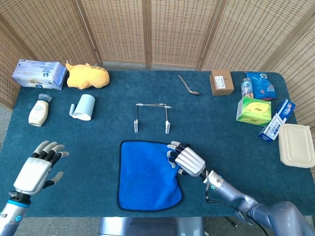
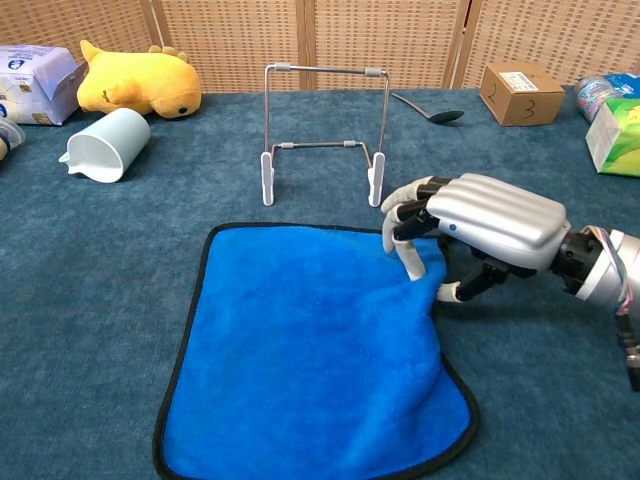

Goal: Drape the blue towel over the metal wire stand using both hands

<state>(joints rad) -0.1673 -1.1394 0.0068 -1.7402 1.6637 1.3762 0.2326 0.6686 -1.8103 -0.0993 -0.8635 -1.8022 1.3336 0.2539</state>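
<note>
Bare cloth around wire stand (image 1: 151,117)
</note>
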